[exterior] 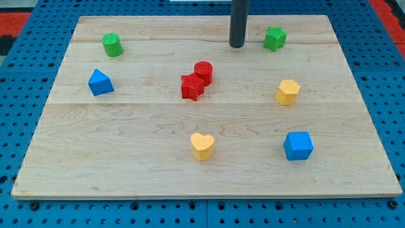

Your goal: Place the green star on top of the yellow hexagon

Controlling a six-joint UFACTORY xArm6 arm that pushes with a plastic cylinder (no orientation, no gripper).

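Observation:
The green star (274, 38) lies near the view's top right on the wooden board (126, 145). The yellow hexagon (287, 92) lies below it, toward the view's right. My tip (236, 45) rests on the board just left of the green star, with a small gap between them, and above and left of the yellow hexagon.
A green cylinder (112, 45) sits at the top left, a blue triangular block (100, 82) below it. A red cylinder (203, 71) touches a red star (192, 87) at the centre. A yellow heart (202, 145) and a blue cube (298, 145) lie near the bottom.

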